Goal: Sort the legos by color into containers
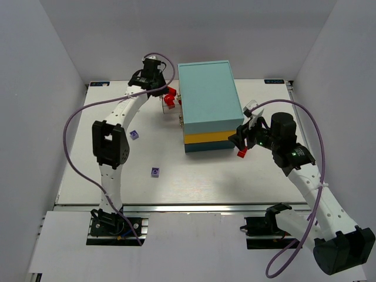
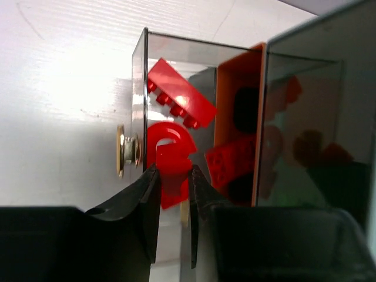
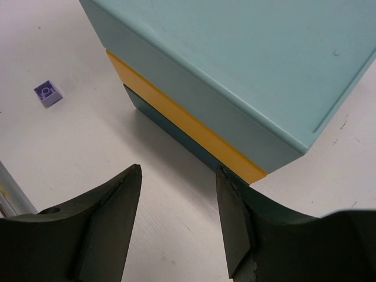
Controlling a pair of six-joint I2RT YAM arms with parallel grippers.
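Left claw (image 2: 173, 176): closed down on a red lego (image 2: 170, 161). The piece fills the narrow gap between the fingertips (image 2: 150, 194). It hangs over the clear drawer (image 2: 138, 88) against the cabinet's (image 1: 205, 97) left side, near the back corner. The drawer's gold knob faces away from the cabinet.

Already in that drawer: a long red brick (image 2: 179, 100) lying tilted, and another red brick (image 2: 235, 161) further in toward the cabinet.

Right claw (image 3: 178, 176): fingers apart, nothing between them. It sits just off the cabinet's front-right corner and looks down at the teal, yellow and dark teal layers.

Loose on the desk (image 1: 194, 182):
- One more red piece (image 1: 241, 153) just beside the cabinet's front-right corner, right under the right claw in the top view. The right wrist view doesn't show it, so I can't tell if it touches the claw.
- Purple lego (image 1: 134, 134) left of the cabinet, well apart from it.
- A second purple lego (image 1: 155, 171) in front of the cabinet and to its left.

A second clear drawer (image 1: 251, 108) sits just beside the cabinet's right side. Its contents are too small to tell.
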